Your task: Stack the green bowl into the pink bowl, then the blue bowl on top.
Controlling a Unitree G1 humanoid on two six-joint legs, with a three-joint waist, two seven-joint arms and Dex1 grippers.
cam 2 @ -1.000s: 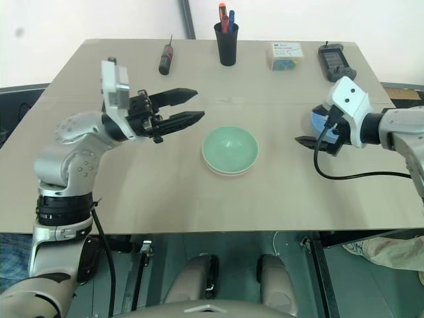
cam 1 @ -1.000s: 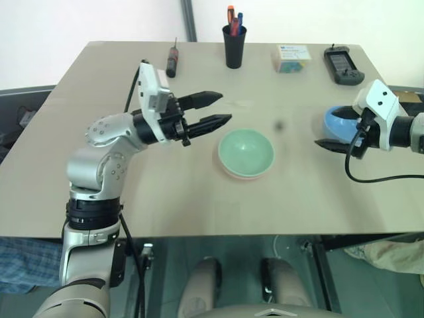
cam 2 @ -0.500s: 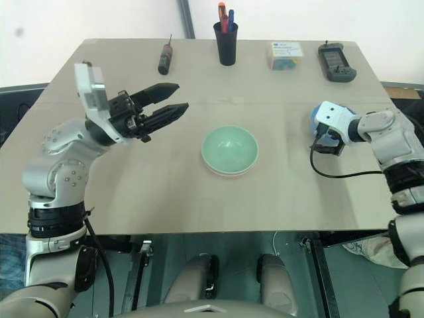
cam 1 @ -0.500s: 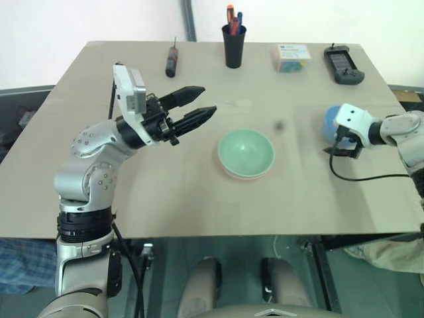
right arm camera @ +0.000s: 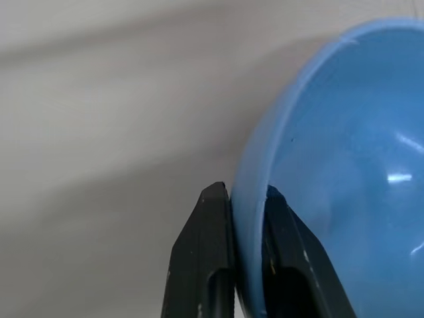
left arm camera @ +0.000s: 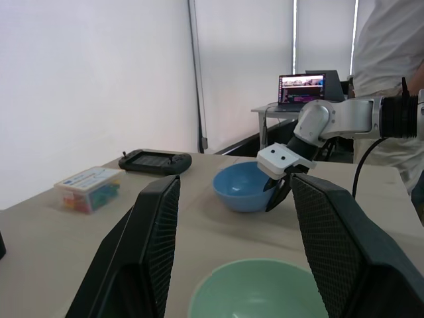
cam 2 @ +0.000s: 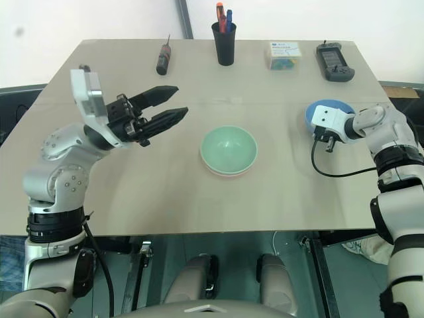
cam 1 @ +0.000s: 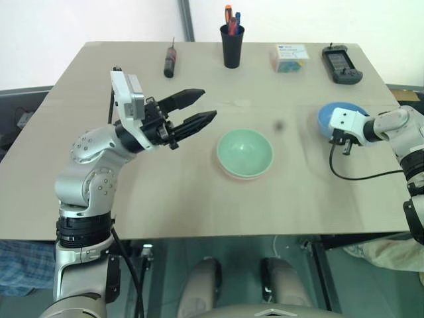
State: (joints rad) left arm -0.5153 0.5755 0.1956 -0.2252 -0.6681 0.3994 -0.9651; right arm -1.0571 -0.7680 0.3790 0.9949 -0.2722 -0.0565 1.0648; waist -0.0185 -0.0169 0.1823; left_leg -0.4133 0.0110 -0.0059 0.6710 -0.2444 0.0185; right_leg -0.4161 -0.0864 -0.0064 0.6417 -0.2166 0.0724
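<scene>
1. My right pincer (right arm camera: 246, 218): clamped on the blue bowl's (cam 1: 341, 114) near rim, one finger inside, one outside, a hold I judge fit for lifting.
2. My left pincer (cam 1: 199, 109): parted, empty, raised left of the stack, out of the way.
3. Green bowl (cam 1: 244, 152): nested in the pink bowl (cam 1: 233, 175), mid-tabletop.
4. Tabletop (cam 1: 165, 192): beige; pen cup (cam 1: 232, 43), screwdriver (cam 1: 171, 59), box (cam 1: 289, 57) and controller (cam 1: 341, 64) line the far edge.
5. Room: white wall; laptop (left arm camera: 303, 91) behind.

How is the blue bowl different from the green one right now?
The green bowl sits nested in the pink bowl mid-table; the blue bowl stands alone near the table's right edge. The right gripper is shut on the blue bowl's rim; nothing touches the green bowl, and the open left gripper hangs beside it. Both look the same size and shape.
</scene>
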